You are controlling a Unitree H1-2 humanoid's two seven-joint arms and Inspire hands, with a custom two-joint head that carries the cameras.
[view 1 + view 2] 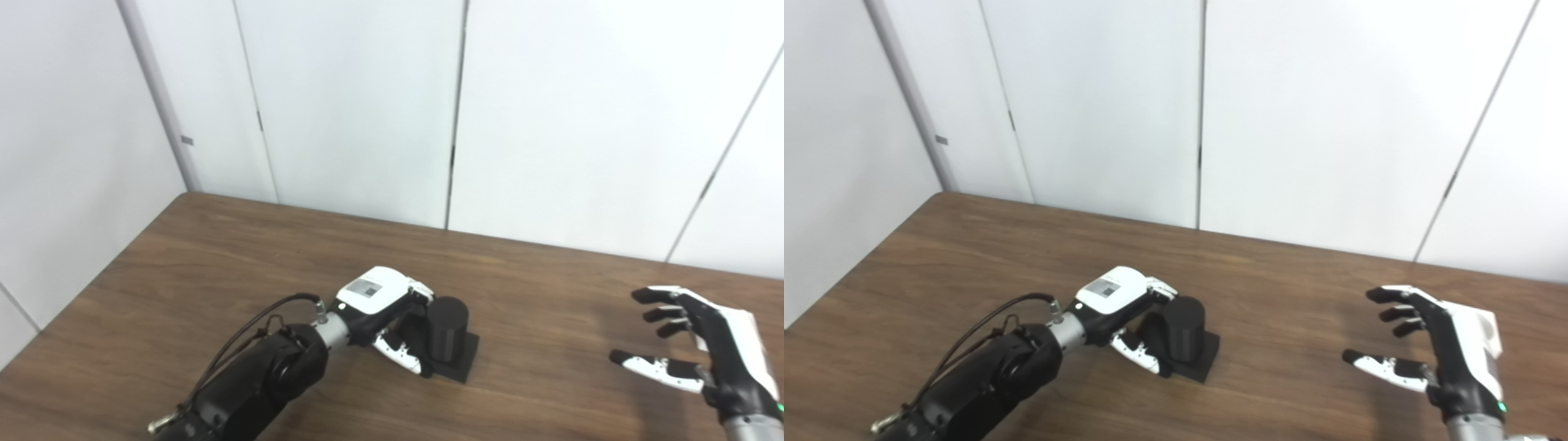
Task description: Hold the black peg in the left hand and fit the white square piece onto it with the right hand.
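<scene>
The black peg [447,327], a short cylinder on a square black base, stands upright on the brown table [539,288] near the middle. My left hand [383,306] rests against the peg's left side. Its thumb [401,356] reaches along the front of the base and its fingers [422,288] curl near the peg's top rear. They do not wrap around the cylinder. My right hand [1433,349] hovers open at the far right with its fingers spread and nothing in it. The white square piece appears in part behind my right hand.
White wall panels [367,110] stand right behind the table's far edge. The table's left edge [104,275] runs diagonally toward the lower left. Bare wood lies between the two hands.
</scene>
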